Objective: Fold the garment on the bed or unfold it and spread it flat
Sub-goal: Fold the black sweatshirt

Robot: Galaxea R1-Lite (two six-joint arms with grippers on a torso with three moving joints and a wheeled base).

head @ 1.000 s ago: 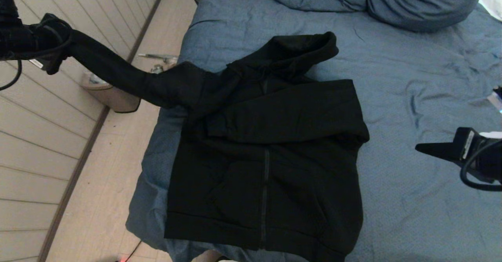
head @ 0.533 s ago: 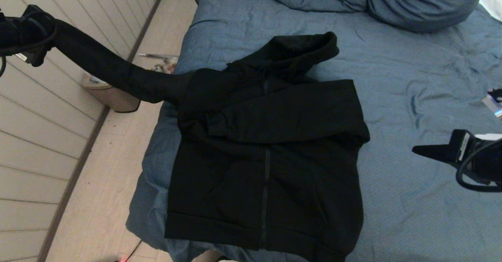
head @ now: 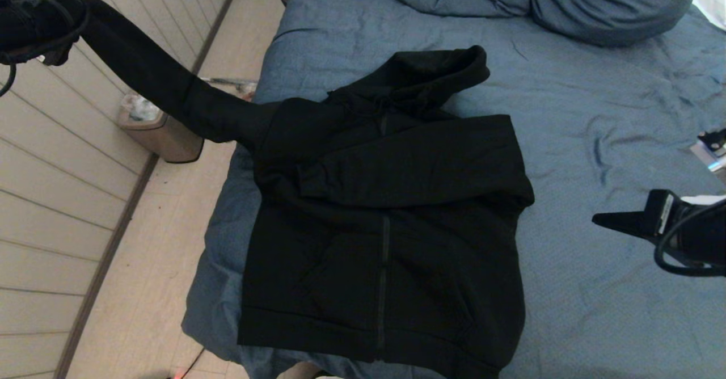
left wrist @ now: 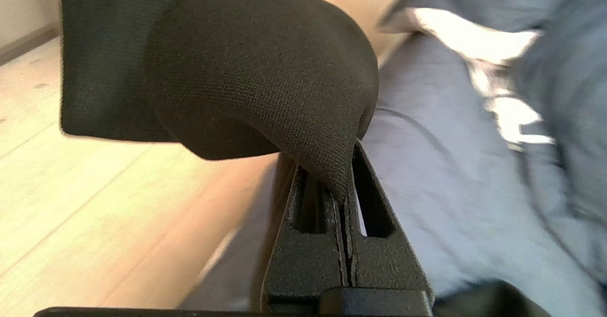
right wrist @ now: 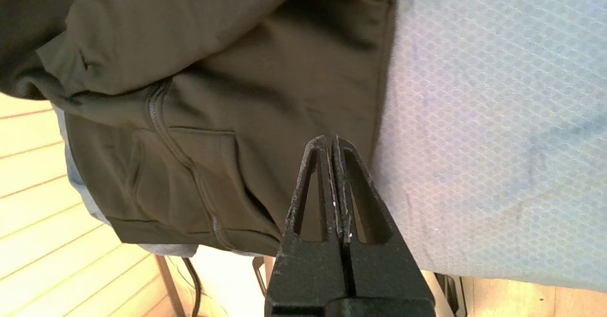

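Blue bed [head: 595, 112], bin [head: 159, 135] beside, left end effector [head: 54, 4] pinching garment [head: 385, 226] sleeve, right end effector [head: 604, 219] closed empty.

One garment [head: 385, 226]; one bed [head: 595, 112]; two pillows [head: 612, 4]; one bin [head: 159, 135].

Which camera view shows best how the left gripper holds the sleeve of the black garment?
The left wrist view: the left gripper is shut on the garment, sleeve fabric pinched between its fingers. The head view shows the sleeve stretched up off the bed but hides the pinch. The right wrist view shows only the garment's body and its other sleeve.
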